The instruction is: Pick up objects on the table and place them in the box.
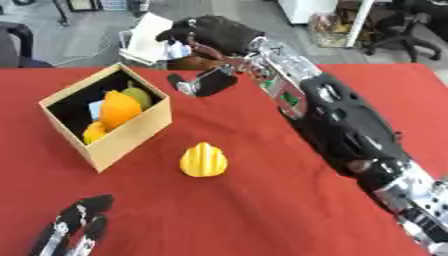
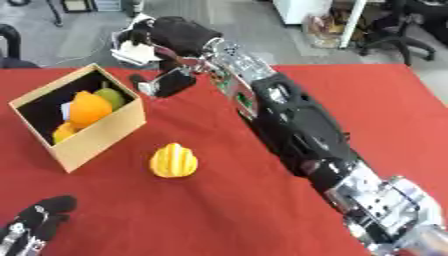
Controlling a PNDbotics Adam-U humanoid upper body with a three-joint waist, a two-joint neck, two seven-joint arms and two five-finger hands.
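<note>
At far centre, right hand [image 1: 210, 37] curled, apparently empty — hard to tell. Best brought near, over yellow fruit [image 1: 203, 160] — then box [image 1: 131, 131].

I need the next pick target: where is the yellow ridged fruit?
The yellow ridged fruit sits on the red cloth, centre-left, just in front of the box.

You are working in what looks like an office or lab room. Beyond your right hand [image 1: 206, 35], past the far edge of the red-covered table [image 1: 262, 200], lies grey floor; black wheeled office chairs [image 1: 404, 31] stand up and to its right, and white furniture [image 1: 306, 10] stands behind it.
</note>
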